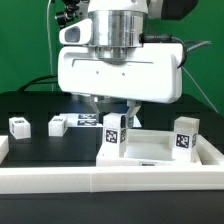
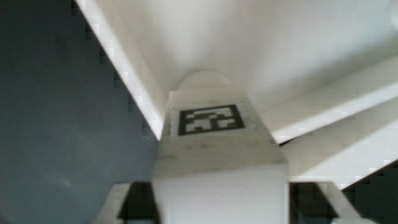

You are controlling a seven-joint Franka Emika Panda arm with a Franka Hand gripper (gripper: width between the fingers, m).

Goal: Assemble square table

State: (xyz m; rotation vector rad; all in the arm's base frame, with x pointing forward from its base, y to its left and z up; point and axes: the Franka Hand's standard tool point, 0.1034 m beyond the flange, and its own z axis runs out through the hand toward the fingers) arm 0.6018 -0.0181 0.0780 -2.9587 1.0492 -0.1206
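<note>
The white square slab (image 1: 150,152) lies flat at the exterior view's right, against the white rail. Two tagged white legs stand upright on it: one (image 1: 113,132) near its left corner, another (image 1: 185,138) near its right corner. My gripper (image 1: 113,108) hangs straight over the left leg and is shut on its top. In the wrist view the gripper (image 2: 217,205) has that leg (image 2: 210,120) between its dark fingers (image 2: 143,200), tag facing the camera, with the slab (image 2: 267,40) beyond. Two more small tagged leg blocks (image 1: 20,125) (image 1: 57,125) lie loose on the black table at the left.
A long white rail (image 1: 100,180) runs along the front, with side arms at both ends. The marker board (image 1: 85,120) lies flat behind the gripper. The black table (image 2: 54,110) shows beside the slab. Green wall and cables are behind.
</note>
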